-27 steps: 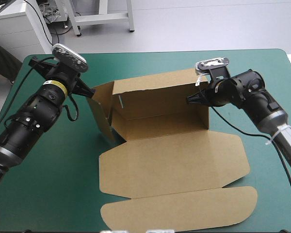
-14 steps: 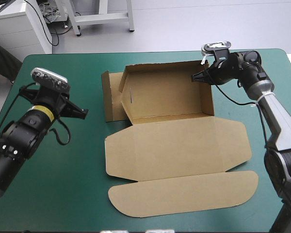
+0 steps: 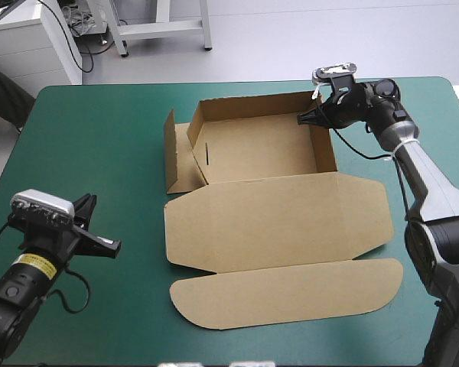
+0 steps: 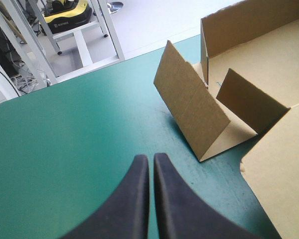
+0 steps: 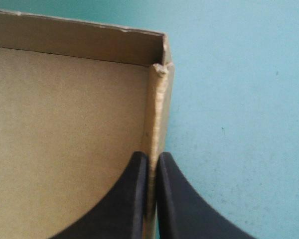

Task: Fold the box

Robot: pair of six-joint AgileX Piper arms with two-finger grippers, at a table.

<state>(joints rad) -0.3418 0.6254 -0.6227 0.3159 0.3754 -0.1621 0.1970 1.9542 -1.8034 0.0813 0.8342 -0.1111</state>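
Currently, your right jaws pinch the 1 o'clock wall of the box [image 3: 275,229], which lies centred on the surface [image 3: 99,138]. Your left jaws, closed and empty, sit at 8 o'clock. A hard pull may drag the unsupported box and untuck its walls.

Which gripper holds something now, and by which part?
The right gripper is shut on the box, on its right wall near the far corner. The left gripper holds nothing.

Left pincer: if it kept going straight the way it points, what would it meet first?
Probably bare teal-green table cover just ahead of the shut left pincer, which seems tilted downward. The brown cardboard box's raised side flap stands to one side, likely missed; depth is unclear.
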